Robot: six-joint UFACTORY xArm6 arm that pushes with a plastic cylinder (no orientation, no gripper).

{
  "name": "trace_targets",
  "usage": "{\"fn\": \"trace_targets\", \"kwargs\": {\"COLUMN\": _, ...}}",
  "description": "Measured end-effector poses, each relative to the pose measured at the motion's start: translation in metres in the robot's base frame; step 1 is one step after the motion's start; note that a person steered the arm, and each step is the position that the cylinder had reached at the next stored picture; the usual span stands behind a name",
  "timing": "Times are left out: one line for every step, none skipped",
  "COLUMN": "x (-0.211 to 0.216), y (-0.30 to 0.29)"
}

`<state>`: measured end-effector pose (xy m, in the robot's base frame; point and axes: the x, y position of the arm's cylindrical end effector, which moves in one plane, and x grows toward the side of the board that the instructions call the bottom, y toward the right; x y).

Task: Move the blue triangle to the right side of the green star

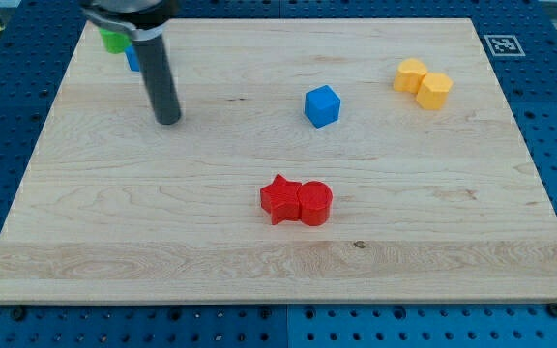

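Two corner blocks, green star and blue triangle, above my tip.

Dark rod descending near-vertically from the view's top left; my tip resting on the surface; mount partly cropped.

Distractor blocks on wooden board

Blue cube near centre-top; yellow pair touching at the view's right, one beside a hexagon-like one; red star touching red cylinder; fiducial tag at top-right corner.
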<state>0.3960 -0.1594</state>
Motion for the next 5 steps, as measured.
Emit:
{"fn": "trace_targets", "kwargs": {"x": -0.012, "y": -0.042}}
{"fn": "trace_targets", "kwargs": {"x": -0.052, "y": -0.061}}
{"fn": "trace_targets", "kwargs": {"x": -0.068, "y": -0.061}}
{"fn": "trace_targets", "kwargs": {"x": -0.074, "y": -0.061}}
{"fn": "trace_targets", "kwargs": {"x": -0.088, "y": -0.061}}
